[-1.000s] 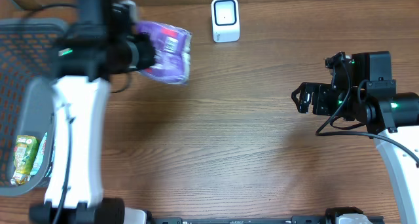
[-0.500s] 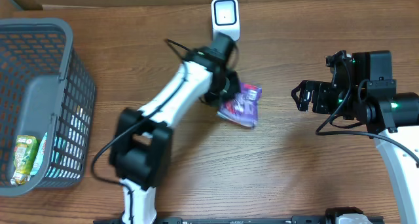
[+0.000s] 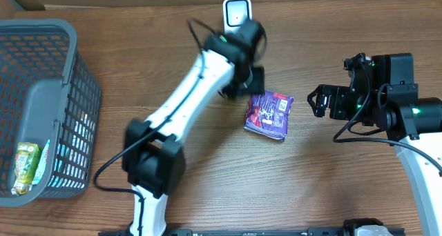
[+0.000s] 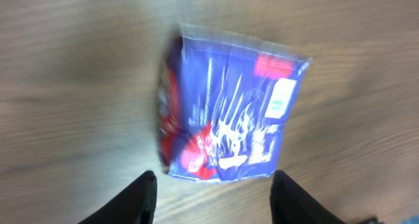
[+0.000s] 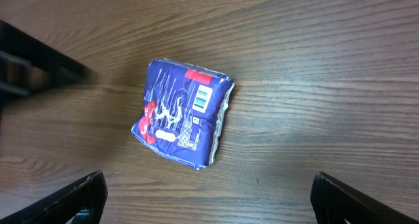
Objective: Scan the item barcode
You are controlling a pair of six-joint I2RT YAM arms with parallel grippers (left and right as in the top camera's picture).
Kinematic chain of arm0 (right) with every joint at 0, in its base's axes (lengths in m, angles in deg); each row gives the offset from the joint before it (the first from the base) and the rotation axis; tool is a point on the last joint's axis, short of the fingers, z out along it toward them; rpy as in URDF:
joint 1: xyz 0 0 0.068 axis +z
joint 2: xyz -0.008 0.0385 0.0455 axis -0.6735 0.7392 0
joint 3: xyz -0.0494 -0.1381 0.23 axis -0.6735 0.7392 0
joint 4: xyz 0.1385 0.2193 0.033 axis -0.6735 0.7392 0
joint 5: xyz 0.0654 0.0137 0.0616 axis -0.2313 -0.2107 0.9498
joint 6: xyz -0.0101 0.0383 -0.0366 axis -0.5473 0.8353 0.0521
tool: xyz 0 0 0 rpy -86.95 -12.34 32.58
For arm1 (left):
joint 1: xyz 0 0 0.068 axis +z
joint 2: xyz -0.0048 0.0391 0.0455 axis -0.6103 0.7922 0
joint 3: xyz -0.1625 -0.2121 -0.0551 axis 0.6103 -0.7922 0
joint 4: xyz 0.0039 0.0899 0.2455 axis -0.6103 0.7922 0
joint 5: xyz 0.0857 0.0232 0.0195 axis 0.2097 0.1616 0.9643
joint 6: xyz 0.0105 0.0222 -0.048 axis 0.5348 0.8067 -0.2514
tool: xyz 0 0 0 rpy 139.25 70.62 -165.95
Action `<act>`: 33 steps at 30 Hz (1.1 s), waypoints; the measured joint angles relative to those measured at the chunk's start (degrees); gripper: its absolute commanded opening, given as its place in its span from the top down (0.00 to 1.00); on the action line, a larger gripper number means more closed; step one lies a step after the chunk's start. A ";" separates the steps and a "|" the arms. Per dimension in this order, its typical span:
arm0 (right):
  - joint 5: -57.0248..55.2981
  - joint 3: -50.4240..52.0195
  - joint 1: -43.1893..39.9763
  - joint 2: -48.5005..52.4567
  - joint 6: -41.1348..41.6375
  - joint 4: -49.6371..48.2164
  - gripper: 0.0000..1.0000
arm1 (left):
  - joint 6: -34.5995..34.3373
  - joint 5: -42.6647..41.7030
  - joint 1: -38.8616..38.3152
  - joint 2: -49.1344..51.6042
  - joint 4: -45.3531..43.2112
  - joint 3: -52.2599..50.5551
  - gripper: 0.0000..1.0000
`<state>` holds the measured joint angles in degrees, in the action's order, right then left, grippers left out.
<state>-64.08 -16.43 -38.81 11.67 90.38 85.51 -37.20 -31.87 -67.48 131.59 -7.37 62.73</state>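
Since a second ago the left arm has carried the purple glossy plastic packet (image 3: 268,114) from above the table, right of the basket, across to the middle of the scene. Half a second ago it was still in the grip; it now lies flat and free on the brown wooden table (image 3: 207,174). The left gripper (image 4: 215,198) has let go. In the left wrist view its two dark fingers (image 4: 145,196) stand apart at the bottom edge, with the packet on the wood beyond them and nothing between the jaws.

From overhead, the gripper's dark head sits just to the far left of the packet, close to it. The white arm reaches out toward the far side, partly covering the small white barcode scanner (image 3: 237,12) standing at the far edge.

The packet carries red and white print, and a small white barcode label (image 5: 203,98) faces up near one corner. It rests between the two arms, nearer than the scanner and just left of the right gripper (image 5: 208,194). That gripper has not shifted. Its jaws are spread wide and empty, one fingertip in each lower corner of the right wrist view, with the packet on the table beyond them.

At the far left stands a grey plastic mesh basket (image 3: 41,98) with a green carton (image 3: 24,167) lying in its near end.
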 measured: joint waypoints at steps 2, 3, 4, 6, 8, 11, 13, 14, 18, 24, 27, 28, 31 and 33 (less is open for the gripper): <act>0.00 0.02 0.00 0.00 0.00 0.00 0.00 | 2.73 2.86 4.35 -0.37 10.62 13.18 0.49; 0.02 0.02 0.00 0.00 0.00 -0.02 0.00 | 3.32 3.52 5.90 -0.37 13.29 16.06 0.49; 0.02 0.02 0.00 0.00 -0.02 0.02 0.00 | 4.11 4.81 9.29 -0.42 18.53 23.34 0.49; -0.02 0.02 0.00 0.00 0.00 -0.04 0.00 | 5.01 6.38 15.74 -1.38 23.54 32.89 0.48; 0.02 0.04 0.00 0.00 0.00 -0.02 0.00 | 6.19 6.69 22.10 -3.85 25.11 37.44 0.48; 0.02 0.04 0.00 0.00 0.00 0.02 0.00 | 7.17 6.82 29.29 -9.16 25.40 38.56 0.46; 0.00 0.04 0.00 0.00 0.00 0.07 0.00 | 7.56 6.95 33.62 -13.31 25.51 38.36 0.41; 0.00 0.04 0.00 0.00 -0.04 0.09 0.00 | 8.00 7.28 35.60 -15.43 25.46 37.77 0.39; 0.02 0.04 0.00 0.00 0.00 0.57 0.00 | 8.33 8.57 49.18 -26.75 25.42 27.58 0.35; 0.02 0.04 0.00 0.00 0.00 1.11 0.00 | 9.14 8.28 71.58 -32.30 23.45 8.46 0.35; 0.02 0.04 0.00 0.00 0.00 1.11 0.00 | 9.88 5.84 78.12 -31.65 19.26 1.18 0.35; 0.00 0.04 0.00 0.00 -0.02 1.14 0.00 | 9.92 5.27 79.84 -31.61 17.46 -1.51 0.35; 0.02 0.04 0.00 0.00 0.00 1.11 0.00 | 10.12 4.33 82.29 -31.39 12.55 -8.35 0.35; 0.02 0.04 0.00 0.00 0.00 1.09 0.00 | 11.56 3.76 82.38 -31.34 7.32 -13.55 0.35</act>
<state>-64.06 -16.38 -38.81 11.67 90.38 86.60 -25.63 -28.11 14.90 100.25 -0.05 49.18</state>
